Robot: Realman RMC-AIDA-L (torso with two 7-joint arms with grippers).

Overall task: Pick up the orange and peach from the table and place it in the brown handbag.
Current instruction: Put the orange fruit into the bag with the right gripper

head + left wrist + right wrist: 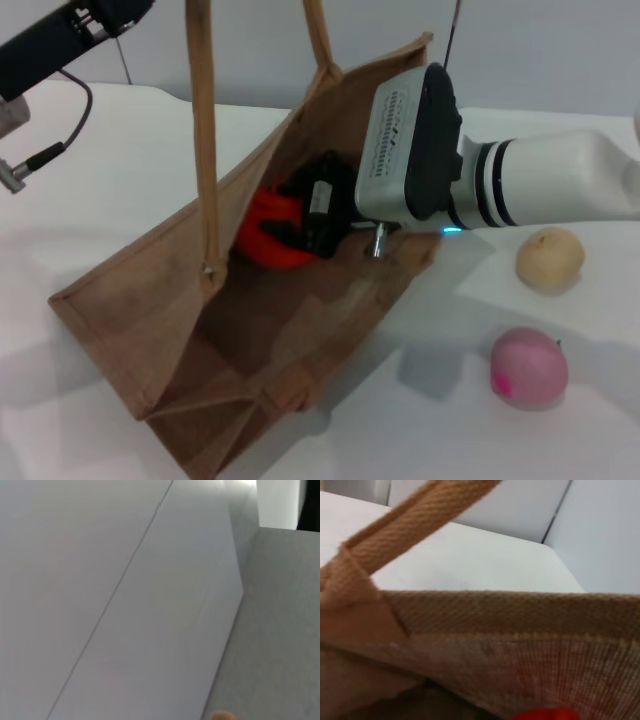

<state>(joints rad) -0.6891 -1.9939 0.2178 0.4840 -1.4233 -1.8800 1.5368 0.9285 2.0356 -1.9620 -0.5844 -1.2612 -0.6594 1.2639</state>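
Observation:
The brown handbag (pixel 180 300) lies tilted on the white table, mouth open toward me, with one handle (pixel 203 120) pulled straight up out of the picture. My right gripper (pixel 297 222) reaches into the bag from the right, its black fingers beside the orange (pixel 262 238) deep inside. In the right wrist view the bag's woven rim (pixel 520 605) fills the picture and a sliver of the orange (pixel 545 714) shows at the edge. Out on the table to the right of the bag sits the peach (pixel 528 368). My left arm (pixel 60 40) is at the top left, its gripper out of view.
A beige round fruit (pixel 550 258) rests on the table behind the peach, close under my right forearm (pixel 560 180). A cable (pixel 60 145) hangs from the left arm. The left wrist view shows mostly grey wall panels, with a bit of the brown handle at the bottom edge.

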